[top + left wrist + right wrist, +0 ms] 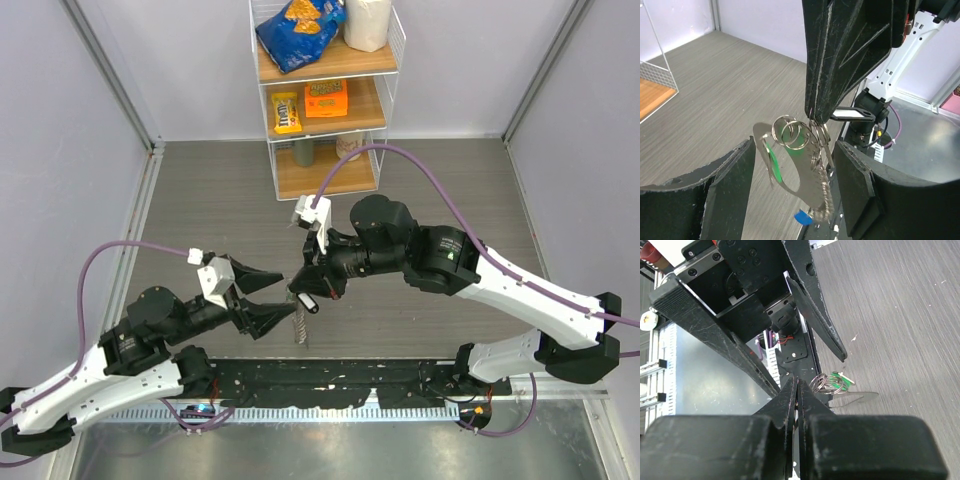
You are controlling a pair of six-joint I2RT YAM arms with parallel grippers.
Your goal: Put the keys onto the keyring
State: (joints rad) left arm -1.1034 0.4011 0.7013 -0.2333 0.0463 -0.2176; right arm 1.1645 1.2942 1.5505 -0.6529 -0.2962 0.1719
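Top camera looks down from above and behind, far off; wrist cameras sight closely past the left gripper (795, 145) and right gripper (796, 385), all sharing the keyring (824, 192) at the right gripper's tips

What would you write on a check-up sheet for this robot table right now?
Surface: grey wood-grain table.
Job's things: keyring hangs in the air; green key and blue key dangle with it.
Clutter: nothing seen.
End effectors: right end effector shut on the keyring; left end effector open, a finger on either side of it.
Cables: a purple cable on each arm.
Surroundings: shelf with snack packets at the far edge.
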